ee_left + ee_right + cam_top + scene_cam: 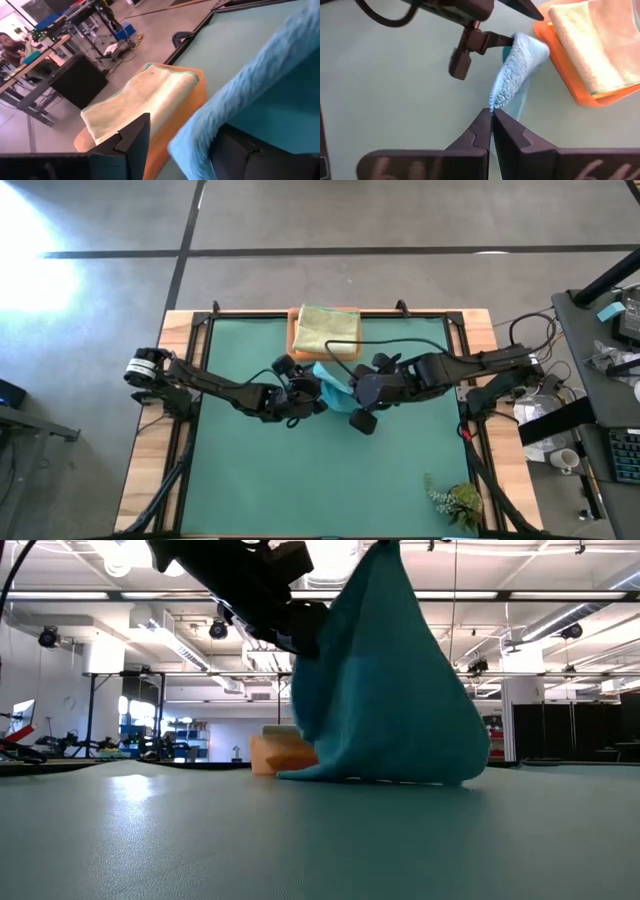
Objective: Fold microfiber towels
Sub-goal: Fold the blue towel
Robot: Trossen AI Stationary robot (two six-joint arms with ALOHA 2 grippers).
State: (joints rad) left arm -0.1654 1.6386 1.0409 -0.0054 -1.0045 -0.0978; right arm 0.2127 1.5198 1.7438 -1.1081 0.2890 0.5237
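One claw held the teal towel (334,387) above the middle of the surface (300,480). The right claw (491,116) was pinched shut on one corner; the left claw (180,150) stood part open, the cloth's edge between its fingers. The towel hung near upright, its lower edge resting on the mat. Behind it lay a pale green towel (328,330) folded in an orange bin (294,332).

One soft teal microfiber towel (335,386) is in view, one folded pale green microfiber towel (327,329), and one orange bin beneath it. There are two dark robot arms, one flat green table mat (300,480), and one small leafy sprig (455,502).
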